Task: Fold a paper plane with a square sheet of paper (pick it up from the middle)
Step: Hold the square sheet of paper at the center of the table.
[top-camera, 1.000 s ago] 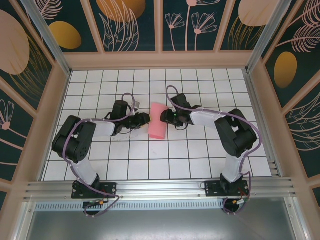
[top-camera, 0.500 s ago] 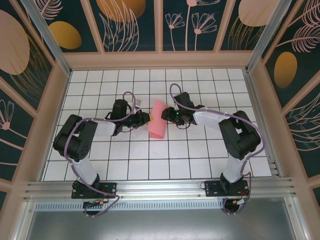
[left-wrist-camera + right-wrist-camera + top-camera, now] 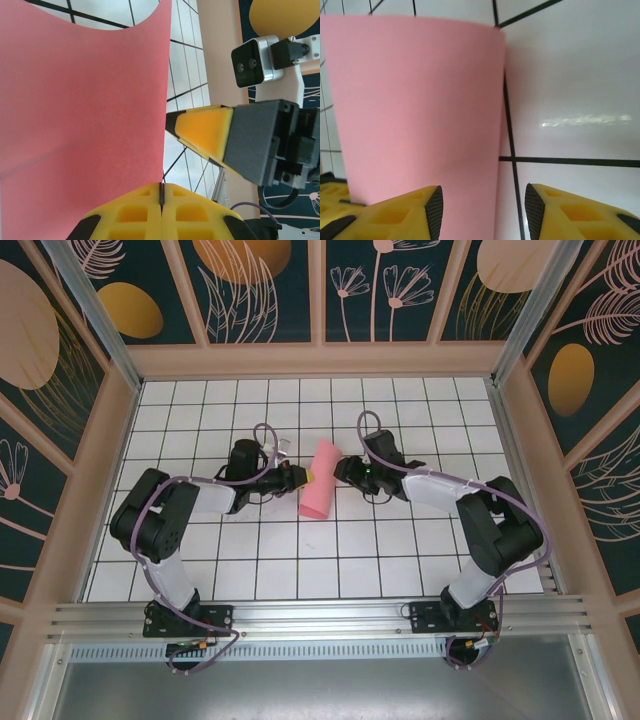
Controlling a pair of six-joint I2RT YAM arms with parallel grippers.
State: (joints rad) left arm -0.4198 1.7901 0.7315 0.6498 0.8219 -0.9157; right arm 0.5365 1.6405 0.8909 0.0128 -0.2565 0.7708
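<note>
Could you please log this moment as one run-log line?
left gripper: shut on paper sheet | right gripper: open, astride sheet edge

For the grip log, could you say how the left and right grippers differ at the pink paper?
The left gripper is shut on the pink-red square sheet of paper; the right gripper stands open, the sheet's edge unclamped between its jaws. The left holds the sheet's left side; the right faces its right side. Both are yellow-padded.
</note>
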